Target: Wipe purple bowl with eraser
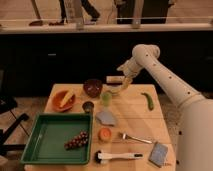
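Arm reaches in from the right, wrist tipped down over the far edge of the table (131, 121). Gripper (124, 81) is at the right end of the eraser (113, 79); cannot tell whether it is closed on the block. The steep approach is probably because the eraser lies flat.

Eraser is just right of the purple bowl (92, 87), which stands upright near the back, between the orange bowl (64, 100) and a small green cup (106, 97).

Judgement: pick-up stage, wiping not yet begun. The carry left to the bowl is short. The green cup is close enough to get knocked.
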`<state>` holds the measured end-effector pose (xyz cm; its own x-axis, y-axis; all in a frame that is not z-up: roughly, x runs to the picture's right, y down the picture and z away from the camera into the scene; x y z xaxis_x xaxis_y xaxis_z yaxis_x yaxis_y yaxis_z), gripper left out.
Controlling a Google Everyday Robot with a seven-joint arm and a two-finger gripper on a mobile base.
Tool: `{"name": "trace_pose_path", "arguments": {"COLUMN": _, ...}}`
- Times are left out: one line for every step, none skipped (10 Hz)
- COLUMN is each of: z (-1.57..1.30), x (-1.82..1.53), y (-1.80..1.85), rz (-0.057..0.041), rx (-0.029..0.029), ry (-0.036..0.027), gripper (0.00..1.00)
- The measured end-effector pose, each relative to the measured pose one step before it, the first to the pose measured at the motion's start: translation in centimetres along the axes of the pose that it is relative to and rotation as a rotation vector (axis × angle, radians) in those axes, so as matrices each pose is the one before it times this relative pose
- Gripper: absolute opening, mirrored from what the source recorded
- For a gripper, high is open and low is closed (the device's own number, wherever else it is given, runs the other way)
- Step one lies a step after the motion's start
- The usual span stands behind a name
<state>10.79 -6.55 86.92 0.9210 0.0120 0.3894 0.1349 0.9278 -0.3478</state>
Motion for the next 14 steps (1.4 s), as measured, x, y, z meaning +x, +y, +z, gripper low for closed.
{"name": "trace_pose_path", "arguments": {"z": 0.479, "x": 0.059, "y": -0.548, "rz": 0.00256, "rx": -0.00612, "ry": -0.00217, "gripper": 0.8}}
{"name": "trace_pose_path", "arguments": {"z": 0.561, "x": 0.02, "y": -0.415, "rz": 0.0029, "rx": -0.00847, "ry": -0.00196, "gripper": 0.8}}
{"name": "trace_pose_path", "arguments": {"z": 0.57, "x": 0.069, "y": -0.398, "rz": 0.00431, "rx": -0.01082, "ry": -0.00225, "gripper": 0.8}}
{"name": "trace_pose_path", "arguments": {"z": 0.39, "x": 0.289, "y": -0.106, "rz": 0.00651, "rx": -0.0121, "ry": -0.00123, "gripper": 0.8}}
{"name": "trace_pose_path", "arguments": {"z": 0.538, "x": 0.477, "y": -0.177, "rz": 0.01091, "rx": -0.01461, "ry": -0.00265, "gripper": 0.8}}
{"name": "trace_pose_path", "arguments": {"z": 0.572, "x": 0.114, "y": -0.091, "rz": 0.00531, "rx": -0.01124, "ry": -0.0034, "gripper": 0.8}}
{"name": "trace_pose_path", "arguments": {"z": 0.351, "x": -0.04, "y": -0.07, "rz": 0.00485, "rx": -0.00894, "ry": -0.00431, "gripper": 0.8}}
{"name": "trace_pose_path", "arguments": {"z": 0.256, "x": 0.515, "y": 0.13, "rz": 0.00683, "rx": -0.00042, "ry": 0.00261, "gripper": 0.8}}
{"name": "trace_pose_path", "arguments": {"z": 0.098, "x": 0.37, "y": 0.118, "rz": 0.00104, "rx": 0.00737, "ry": 0.00487, "gripper": 0.8}}
{"name": "trace_pose_path", "arguments": {"z": 0.072, "x": 0.324, "y": 0.15, "rz": 0.0043, "rx": 0.01559, "ry": 0.00523, "gripper": 0.8}}
{"name": "trace_pose_path", "arguments": {"z": 0.022, "x": 0.202, "y": 0.101, "rz": 0.00236, "rx": 0.00628, "ry": 0.002, "gripper": 0.8}}
{"name": "trace_pose_path", "arguments": {"z": 0.126, "x": 0.245, "y": 0.126, "rz": 0.00193, "rx": 0.00518, "ry": 0.00276, "gripper": 0.8}}
{"name": "trace_pose_path", "arguments": {"z": 0.149, "x": 0.083, "y": 0.052, "rz": 0.00018, "rx": 0.00207, "ry": 0.00086, "gripper": 0.8}}
{"name": "trace_pose_path", "arguments": {"z": 0.249, "x": 0.065, "y": 0.07, "rz": 0.0003, "rx": -0.00157, "ry": 0.00044, "gripper": 0.8}}
